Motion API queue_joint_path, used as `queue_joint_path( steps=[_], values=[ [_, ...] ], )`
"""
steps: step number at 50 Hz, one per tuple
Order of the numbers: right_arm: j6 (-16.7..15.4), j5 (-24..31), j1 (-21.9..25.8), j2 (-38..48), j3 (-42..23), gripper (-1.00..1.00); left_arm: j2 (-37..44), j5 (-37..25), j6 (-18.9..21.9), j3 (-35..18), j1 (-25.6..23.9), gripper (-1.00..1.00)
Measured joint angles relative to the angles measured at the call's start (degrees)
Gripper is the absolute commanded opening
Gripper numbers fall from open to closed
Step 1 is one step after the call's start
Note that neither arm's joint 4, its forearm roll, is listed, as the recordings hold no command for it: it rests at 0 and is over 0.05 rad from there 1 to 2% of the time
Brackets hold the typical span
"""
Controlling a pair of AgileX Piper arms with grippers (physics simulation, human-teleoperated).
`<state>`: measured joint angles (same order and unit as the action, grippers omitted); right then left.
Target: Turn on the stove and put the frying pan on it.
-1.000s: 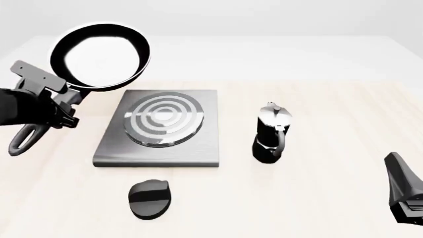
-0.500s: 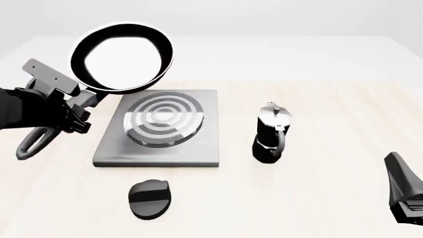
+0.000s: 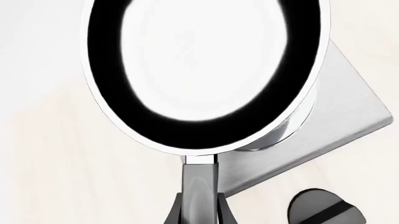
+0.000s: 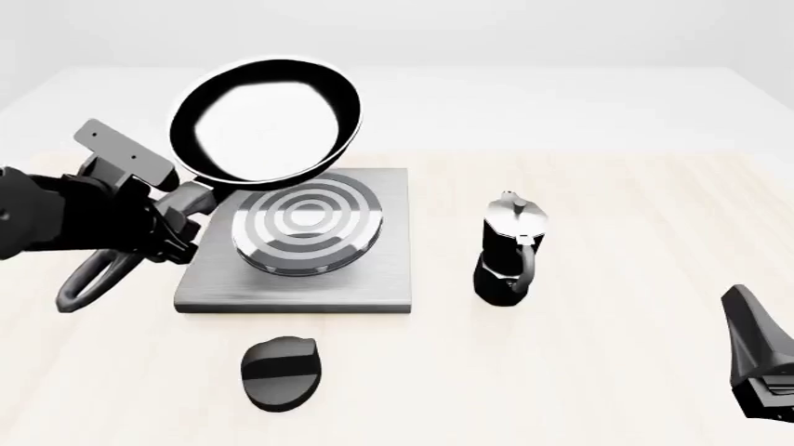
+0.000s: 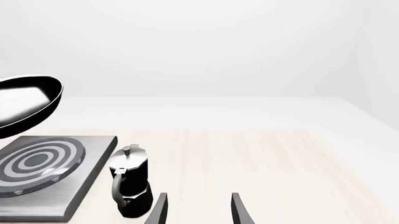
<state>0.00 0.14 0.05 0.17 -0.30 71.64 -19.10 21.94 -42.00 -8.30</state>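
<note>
Frying pan [image 4: 266, 121] held in air above stove [image 4: 297, 242] rear-left edge. Knob [image 4: 283, 372] on table before stove. Moka pot [image 4: 510, 249] right of stove.

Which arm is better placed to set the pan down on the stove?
Left. The left gripper already holds the frying pan by its handle above the stove; the right gripper sits open to the right of the moka pot.

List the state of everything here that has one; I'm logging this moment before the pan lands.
Glossy black round frying pan: held aloft by its handle, tilted, above the stove's far-left part.
Grey square metal stove plate: bare, nothing resting on it.
Black oval knob: untouched.
Black-and-silver moka pot: upright, lid closed.
Left hand: clamped on the pan handle.
Right hand: open, empty.
</note>
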Motion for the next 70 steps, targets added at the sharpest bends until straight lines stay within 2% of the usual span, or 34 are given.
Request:
queue_joint_path(
  steps=[21,40,70],
  values=[
    [0.00,0.00,0.00,0.00,0.00,1.00,-0.71,-2.15,-1.10,1.03,-3.40,-1.00],
    [0.00,0.01,0.01,0.01,0.00,1.00,-1.82,-3.36,-4.67,1.04,-4.25,-1.00],
    [0.01,0.01,0.01,0.00,0.00,1.00,-0.98,-4.85,-6.52,0.63,-5.22,-1.00]
  ],
)
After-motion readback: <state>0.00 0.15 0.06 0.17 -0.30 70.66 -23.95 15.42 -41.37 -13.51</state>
